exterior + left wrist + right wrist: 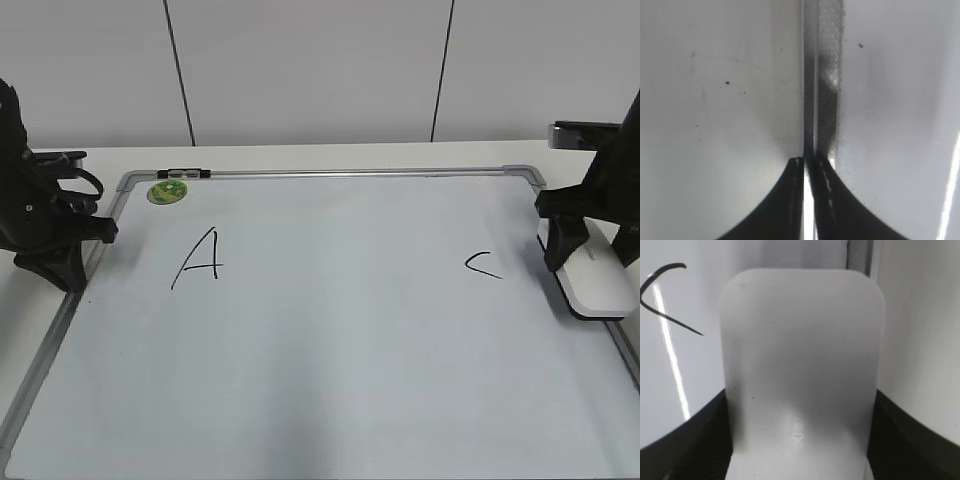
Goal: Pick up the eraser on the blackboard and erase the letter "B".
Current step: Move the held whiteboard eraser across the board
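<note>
The whiteboard (330, 360) lies flat, with a black "A" (200, 258) at the left and a "C" (483, 265) at the right. No letter "B" shows between them. The white eraser (600, 282) is held over the board's right edge. My right gripper (585, 250) straddles its far end. In the right wrist view the eraser (800, 340) fills the space between the fingers of the right gripper (800, 440), which touch its sides. My left gripper (105, 230) is shut and empty at the board's left frame; it also shows in the left wrist view (810, 162).
A round green sticker (167, 192) sits at the board's top-left corner. The board's grey frame (827, 75) runs under the left gripper. Part of the "C" (665, 295) shows left of the eraser. A wall stands behind the table.
</note>
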Motion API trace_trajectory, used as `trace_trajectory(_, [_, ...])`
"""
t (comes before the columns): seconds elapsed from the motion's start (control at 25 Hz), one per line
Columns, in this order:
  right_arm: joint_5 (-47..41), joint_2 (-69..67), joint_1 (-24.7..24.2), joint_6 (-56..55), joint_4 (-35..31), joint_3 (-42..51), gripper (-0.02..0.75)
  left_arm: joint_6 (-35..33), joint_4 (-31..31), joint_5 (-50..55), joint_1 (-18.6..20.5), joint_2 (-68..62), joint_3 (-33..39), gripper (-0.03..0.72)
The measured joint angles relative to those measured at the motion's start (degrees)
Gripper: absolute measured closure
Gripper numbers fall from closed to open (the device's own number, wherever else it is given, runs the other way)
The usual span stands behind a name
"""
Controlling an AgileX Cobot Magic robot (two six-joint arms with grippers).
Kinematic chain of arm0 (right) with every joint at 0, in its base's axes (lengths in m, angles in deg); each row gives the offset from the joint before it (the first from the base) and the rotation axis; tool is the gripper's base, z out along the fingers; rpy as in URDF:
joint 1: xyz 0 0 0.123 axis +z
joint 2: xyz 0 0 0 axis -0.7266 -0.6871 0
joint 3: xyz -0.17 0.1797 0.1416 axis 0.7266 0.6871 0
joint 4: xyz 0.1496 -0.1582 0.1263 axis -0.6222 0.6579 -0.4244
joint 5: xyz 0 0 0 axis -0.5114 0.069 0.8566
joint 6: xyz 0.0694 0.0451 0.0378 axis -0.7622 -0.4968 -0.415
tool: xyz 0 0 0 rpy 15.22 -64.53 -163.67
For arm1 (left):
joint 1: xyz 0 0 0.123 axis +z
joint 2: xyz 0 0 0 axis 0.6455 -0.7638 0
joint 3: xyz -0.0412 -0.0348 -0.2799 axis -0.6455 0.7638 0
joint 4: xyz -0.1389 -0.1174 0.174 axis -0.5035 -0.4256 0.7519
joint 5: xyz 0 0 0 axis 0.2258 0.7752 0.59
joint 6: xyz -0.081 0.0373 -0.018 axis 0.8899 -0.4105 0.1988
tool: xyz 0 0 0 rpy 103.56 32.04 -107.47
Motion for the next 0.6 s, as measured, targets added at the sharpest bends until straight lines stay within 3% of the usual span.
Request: trace_trajectory(0.6, [-2.25, -4.00, 0.00, 0.42, 0.11, -1.31, 0.201, 0.00, 0.00, 0.00, 0.00, 0.00, 0.00, 0.651])
